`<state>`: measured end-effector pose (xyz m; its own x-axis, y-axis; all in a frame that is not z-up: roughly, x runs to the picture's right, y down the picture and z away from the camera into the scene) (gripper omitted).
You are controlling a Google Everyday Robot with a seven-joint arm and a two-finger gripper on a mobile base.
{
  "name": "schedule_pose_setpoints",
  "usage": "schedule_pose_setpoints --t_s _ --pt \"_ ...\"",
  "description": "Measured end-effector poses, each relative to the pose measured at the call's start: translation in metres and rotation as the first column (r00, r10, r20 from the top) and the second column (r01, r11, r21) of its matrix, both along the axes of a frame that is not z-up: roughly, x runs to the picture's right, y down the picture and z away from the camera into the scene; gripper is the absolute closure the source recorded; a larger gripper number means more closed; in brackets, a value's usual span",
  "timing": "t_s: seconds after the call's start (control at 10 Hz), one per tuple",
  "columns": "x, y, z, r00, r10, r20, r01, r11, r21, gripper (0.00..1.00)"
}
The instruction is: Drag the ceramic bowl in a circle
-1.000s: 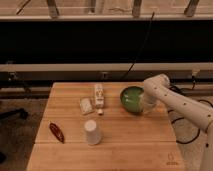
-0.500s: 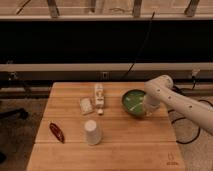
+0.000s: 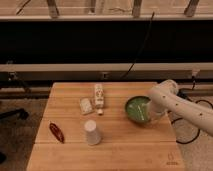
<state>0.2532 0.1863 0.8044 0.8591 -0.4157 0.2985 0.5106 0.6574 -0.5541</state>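
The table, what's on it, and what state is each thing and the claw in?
Green bowl: upright, near the table's right edge.
Claw: at the bowl's right rim.
White cup: upside down.
Red packet: lying flat, front left.
Two small packages: lying flat, mid-table.
Table: wooden.

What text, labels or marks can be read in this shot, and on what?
None can be read.
Upright carton: print too blurred.
Small packet: no legible label.
Table corner mark: illegible.
Ceramic bowl, white cup, red packet: no visible text.
Pincer at the bowl's right rim: unmarked.
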Motion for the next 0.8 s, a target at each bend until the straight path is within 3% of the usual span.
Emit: schedule_pose_setpoints --t_s 0.3,0.5,0.7,0.8 --pt "-0.053 0.009 -0.002 0.993 -0.062 0.098 0.064 0.9977 -0.021 1.0" --pt "-0.089 0.009 0.008 0.979 -0.111 0.169 0.117 0.9928 -0.026 1.0" --pt "-0.118 -0.008 0.029 0.963 -0.151 0.222 0.158 0.9874 -0.012 1.0" --pt "-0.12 -0.018 0.038 0.961 -0.16 0.226 0.166 0.9862 -0.006 1.0"
